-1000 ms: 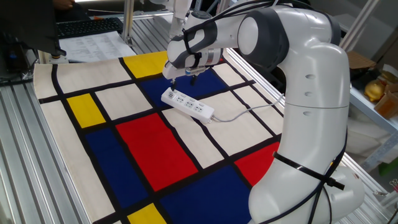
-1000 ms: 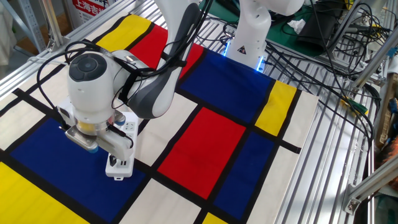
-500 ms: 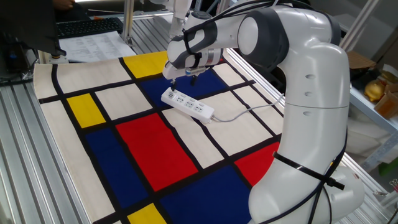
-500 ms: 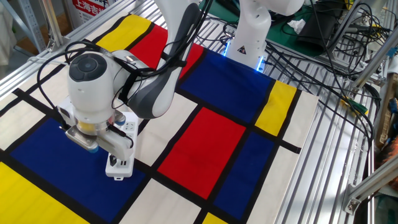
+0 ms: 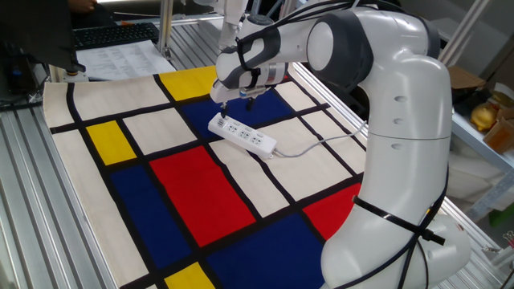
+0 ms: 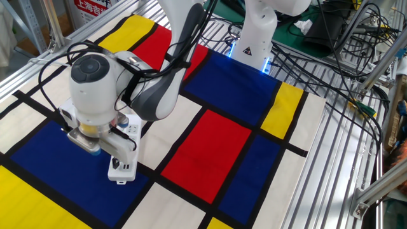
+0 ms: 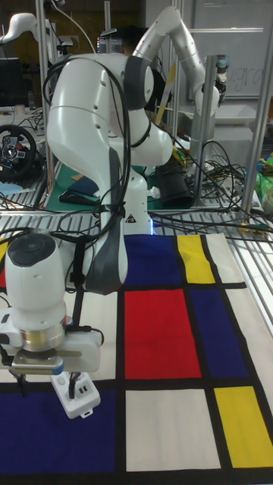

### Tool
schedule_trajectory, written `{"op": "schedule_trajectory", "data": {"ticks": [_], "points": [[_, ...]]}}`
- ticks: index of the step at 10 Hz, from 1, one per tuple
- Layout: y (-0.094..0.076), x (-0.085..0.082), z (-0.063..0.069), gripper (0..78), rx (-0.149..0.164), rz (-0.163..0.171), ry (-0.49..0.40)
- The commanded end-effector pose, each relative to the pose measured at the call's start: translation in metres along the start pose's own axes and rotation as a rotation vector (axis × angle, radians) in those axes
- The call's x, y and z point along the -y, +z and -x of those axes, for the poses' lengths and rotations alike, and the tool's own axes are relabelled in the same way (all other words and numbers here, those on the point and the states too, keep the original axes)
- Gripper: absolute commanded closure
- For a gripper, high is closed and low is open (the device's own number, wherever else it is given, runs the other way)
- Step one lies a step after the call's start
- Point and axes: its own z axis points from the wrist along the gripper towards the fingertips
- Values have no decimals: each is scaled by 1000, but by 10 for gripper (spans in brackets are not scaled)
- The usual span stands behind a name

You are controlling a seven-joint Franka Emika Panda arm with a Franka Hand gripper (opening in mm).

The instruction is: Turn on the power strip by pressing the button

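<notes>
The power strip [image 5: 241, 135] lies flat on a cloth [image 5: 185, 197] of red, blue, yellow and cream blocks with black lines, its body crossing a black line between a blue block and a cream one, with its thin pale cord [image 5: 317, 144] trailing away over the cream toward the arm's base. The gripper [image 5: 234, 99] hangs directly above the strip's end farthest from the cord, fingers pointing down; in the other fixed view the wrist covers that end. Finger state: open.
</notes>
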Motion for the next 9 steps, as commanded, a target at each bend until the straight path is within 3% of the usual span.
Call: {"op": "schedule_trajectory", "data": {"ticks": [1, 9], "points": [[-11, 6, 0, 2, 10, -3, 19], [-5, 11, -2, 2, 0, -6, 22]]}}
